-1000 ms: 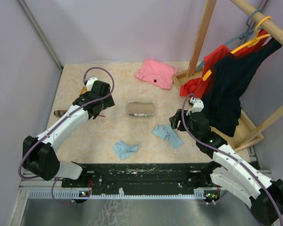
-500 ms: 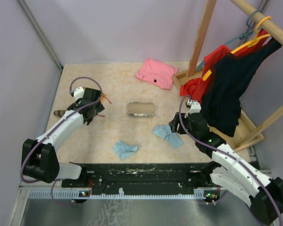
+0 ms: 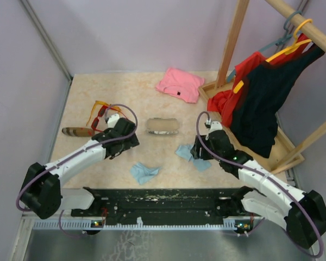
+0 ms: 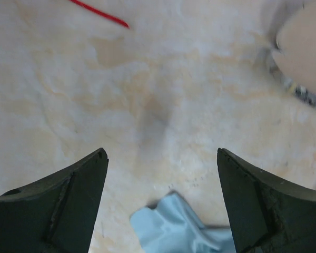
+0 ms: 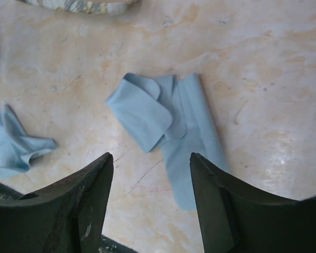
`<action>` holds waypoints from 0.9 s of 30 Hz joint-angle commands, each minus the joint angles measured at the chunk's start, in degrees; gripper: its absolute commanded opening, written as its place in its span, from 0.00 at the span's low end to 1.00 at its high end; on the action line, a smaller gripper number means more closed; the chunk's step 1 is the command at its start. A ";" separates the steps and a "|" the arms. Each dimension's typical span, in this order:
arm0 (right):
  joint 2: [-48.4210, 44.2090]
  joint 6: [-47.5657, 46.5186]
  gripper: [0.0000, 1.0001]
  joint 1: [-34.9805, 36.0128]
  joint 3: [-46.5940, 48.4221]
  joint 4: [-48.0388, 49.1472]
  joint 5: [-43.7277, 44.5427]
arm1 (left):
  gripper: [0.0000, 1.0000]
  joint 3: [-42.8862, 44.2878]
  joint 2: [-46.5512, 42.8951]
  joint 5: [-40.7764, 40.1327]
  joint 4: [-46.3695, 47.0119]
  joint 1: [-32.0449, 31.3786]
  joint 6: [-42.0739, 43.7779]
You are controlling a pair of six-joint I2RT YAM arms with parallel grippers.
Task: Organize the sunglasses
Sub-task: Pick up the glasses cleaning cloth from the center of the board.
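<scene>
Left gripper: jaws spread wide, nothing between them, over bare surface; crumpled cloth at its near side.
Right gripper: wide apart, empty, above the folded cloth.
Sunglasses: both pairs lie together at far left, outside any case.
Cases: brown case just beside the sunglasses; grey-patterned case between the arms; contents cannot be told.
Edges: pink garment at the far edge; clothes rack crowds the right.

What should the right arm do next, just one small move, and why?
Probably lower the right gripper onto the folded blue cloth and close. Its jaws stand open and hold nothing, and the cloth lies loose on the table just beyond the fingertips, roughly centred between them.
</scene>
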 commanded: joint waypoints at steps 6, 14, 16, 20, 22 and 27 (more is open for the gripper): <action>9.00 7.99 0.60 16.86 5.83 9.39 1.36 | 0.85 -7.41 -3.41 4.40 -0.48 -9.75 -6.16; 17.74 16.01 0.57 23.07 4.07 20.86 -1.42 | 0.82 -12.22 -4.46 8.53 2.24 -15.58 -7.42; 18.95 18.31 0.56 23.20 3.28 23.88 -2.04 | 0.82 -12.64 -4.11 8.93 2.74 -16.21 -7.55; 22.06 22.08 0.56 23.36 2.84 28.00 -3.14 | 0.80 -13.27 -3.95 8.86 3.30 -17.04 -7.60; 24.24 23.04 0.55 23.53 3.35 28.52 -3.69 | 0.78 -13.83 -3.93 8.86 3.79 -17.19 -7.63; 28.87 23.61 0.52 24.04 5.06 28.23 -5.37 | 0.70 -14.80 -3.77 8.77 5.40 -17.21 -7.14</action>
